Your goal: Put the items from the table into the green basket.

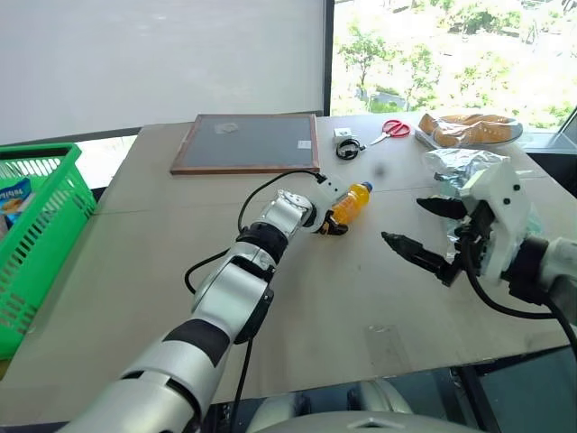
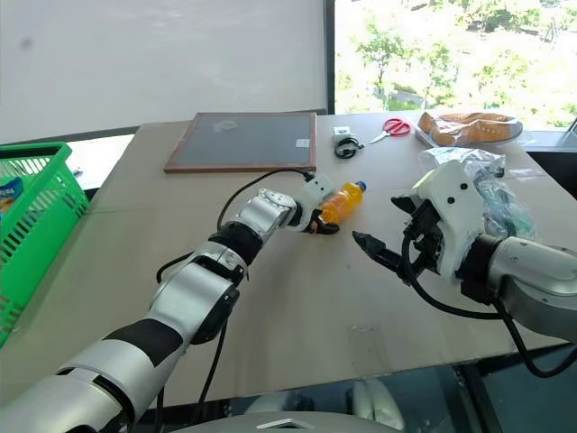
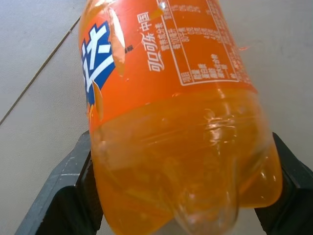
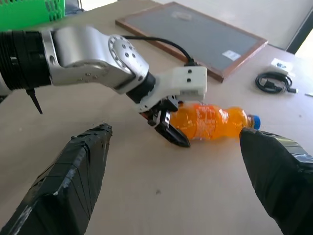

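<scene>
Left gripper (image 1: 332, 223) reaches far across the table (image 1: 379, 298), arm stretched, its 2 fingers gripping the base of the lying orange-drink bottle (image 1: 350, 202). Left wrist view: fingers (image 3: 63, 196) flank the bottle's bottom. Right wrist view: right gripper (image 4: 183, 186) hovers near, fingers wide apart. Green basket (image 1: 41, 225) sits far left.

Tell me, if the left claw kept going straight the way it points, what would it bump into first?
The orange bottle. It lies on the table with its bottom end already between the left gripper's jaws, so there is hardly any way left to go.
</scene>
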{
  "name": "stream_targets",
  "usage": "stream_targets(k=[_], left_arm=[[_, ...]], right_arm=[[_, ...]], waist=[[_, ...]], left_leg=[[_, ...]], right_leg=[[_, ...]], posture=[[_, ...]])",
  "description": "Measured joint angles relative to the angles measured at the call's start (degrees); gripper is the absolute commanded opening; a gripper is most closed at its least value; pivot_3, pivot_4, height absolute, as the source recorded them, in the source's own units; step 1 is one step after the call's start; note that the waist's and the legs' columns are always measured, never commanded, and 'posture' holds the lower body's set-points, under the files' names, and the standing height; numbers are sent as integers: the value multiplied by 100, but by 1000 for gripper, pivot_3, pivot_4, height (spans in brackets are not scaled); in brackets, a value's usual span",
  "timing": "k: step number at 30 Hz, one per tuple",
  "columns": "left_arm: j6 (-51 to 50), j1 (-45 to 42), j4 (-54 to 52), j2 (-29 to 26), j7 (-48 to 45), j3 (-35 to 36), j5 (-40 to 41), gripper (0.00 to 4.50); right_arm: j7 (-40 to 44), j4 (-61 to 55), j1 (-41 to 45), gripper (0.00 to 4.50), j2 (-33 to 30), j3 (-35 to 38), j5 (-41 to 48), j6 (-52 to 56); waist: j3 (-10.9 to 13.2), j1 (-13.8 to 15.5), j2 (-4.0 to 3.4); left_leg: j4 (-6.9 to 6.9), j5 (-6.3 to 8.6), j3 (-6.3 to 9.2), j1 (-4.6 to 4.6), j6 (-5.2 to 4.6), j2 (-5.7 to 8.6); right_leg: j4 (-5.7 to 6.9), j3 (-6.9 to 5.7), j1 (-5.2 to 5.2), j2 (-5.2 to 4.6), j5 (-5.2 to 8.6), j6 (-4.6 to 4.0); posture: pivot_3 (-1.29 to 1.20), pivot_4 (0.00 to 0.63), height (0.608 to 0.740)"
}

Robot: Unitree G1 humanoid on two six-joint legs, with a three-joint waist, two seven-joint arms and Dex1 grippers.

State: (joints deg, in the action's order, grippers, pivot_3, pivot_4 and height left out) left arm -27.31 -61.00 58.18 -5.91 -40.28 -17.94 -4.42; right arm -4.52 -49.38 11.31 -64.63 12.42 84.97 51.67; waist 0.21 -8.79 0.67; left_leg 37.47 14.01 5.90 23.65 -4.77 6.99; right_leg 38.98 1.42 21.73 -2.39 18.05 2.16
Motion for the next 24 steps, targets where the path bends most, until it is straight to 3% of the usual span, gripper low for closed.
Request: stream_targets(k=[5, 12, 16, 19, 24], left_arm=[[15, 96, -198, -56, -80, 132, 19, 3148], [-237, 611, -1905, -551, -156, 717, 374, 3148], [-427, 1072, -3066, -934, 281, 1596, 818, 3148], [-440, 1258, -3693, -1648, 749, 2310, 931, 3148], [-436, 1362, -4031, -2826, 1285, 3305, 1009, 3148]], right_arm=[[35, 62, -74, 4500, -141, -4, 47, 18], [266, 283, -15, 4500, -213, -57, -29, 64], [657, 499, 867, 4500, 484, -671, -702, -117], [1080, 809, 1511, 4500, 1329, -1269, -1286, -325], [1889, 1490, 2094, 4500, 1986, -1875, -2104, -349]], waist=[[3, -8, -3], [12, 14, -13], [14, -2, -14], [18, 42, -7], [27, 523, 13]], left_leg=[[-1, 0, 0, 3, 1, 0], [-3, -12, 2, 2, 20, 0], [-3, -15, 3, -16, 24, 0], [-21, -19, 4, -52, 32, 4], [-20, -19, 28, -80, 38, 31]], right_leg=[[0, 0, 4, 1, 0, 0], [0, 1, 5, 2, 0, 0], [16, 26, 8, 17, -1, -1], [45, 62, 6, 30, 0, -2], [57, 91, 10, 34, 0, -2]], posture=[[-230, 19, 740], [-122, 11, 740], [-27, 0, 740], [51, 0, 740], [173, 0, 740]])
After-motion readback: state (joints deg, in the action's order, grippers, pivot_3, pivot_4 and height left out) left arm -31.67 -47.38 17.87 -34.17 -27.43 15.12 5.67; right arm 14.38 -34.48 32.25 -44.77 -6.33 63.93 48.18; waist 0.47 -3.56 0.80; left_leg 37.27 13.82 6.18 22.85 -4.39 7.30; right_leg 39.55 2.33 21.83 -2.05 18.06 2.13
